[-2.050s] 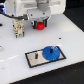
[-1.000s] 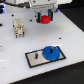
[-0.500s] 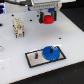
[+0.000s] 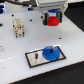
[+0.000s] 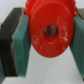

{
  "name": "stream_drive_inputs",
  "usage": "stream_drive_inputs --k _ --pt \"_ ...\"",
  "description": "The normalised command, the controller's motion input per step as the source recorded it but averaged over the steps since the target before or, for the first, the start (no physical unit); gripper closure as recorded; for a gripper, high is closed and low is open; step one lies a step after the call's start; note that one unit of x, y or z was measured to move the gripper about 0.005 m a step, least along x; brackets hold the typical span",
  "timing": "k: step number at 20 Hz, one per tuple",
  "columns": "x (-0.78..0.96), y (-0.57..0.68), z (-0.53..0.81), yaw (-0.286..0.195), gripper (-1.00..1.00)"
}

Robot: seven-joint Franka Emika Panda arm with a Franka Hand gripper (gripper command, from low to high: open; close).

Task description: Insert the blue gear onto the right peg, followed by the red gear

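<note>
Gripper (image 4: 52, 21) clamped on red gear (image 4: 52, 21), carried clear of the table (image 4: 15, 55). Wrist view: both teal pads (image 5: 21, 47) press opposite sides of the gear rim (image 5: 50, 30); centre hole faces the camera and is unobstructed.

Blue gear (image 4: 49, 52) sits on the plate (image 4: 35, 59), well below the gripper and nearer the camera. It appears already seated on the right peg; the peg itself can be made out here. Short pin (image 4: 36, 56) stands beside the blue gear, toward the exterior view's left.

Step in hand, as judged: bring red gear over the same peg.
- Travel at height, descend only once the hole is centred above the blue gear's hub.
- Keep the gear flat; a tilted disc would likely jam on the peg.
- Release only after the gear rests on the blue one.
</note>
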Motion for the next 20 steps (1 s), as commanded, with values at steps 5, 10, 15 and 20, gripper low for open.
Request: stream_drive_inputs --k 5,10,15,20 --pt "0.83 -0.07 0.28 0.0 1.0" --pt "0.8 -0.13 0.21 0.0 1.0" --pt "0.74 -0.17 0.11 0.0 1.0" --pt "0.54 -0.19 0.0 0.0 1.0"
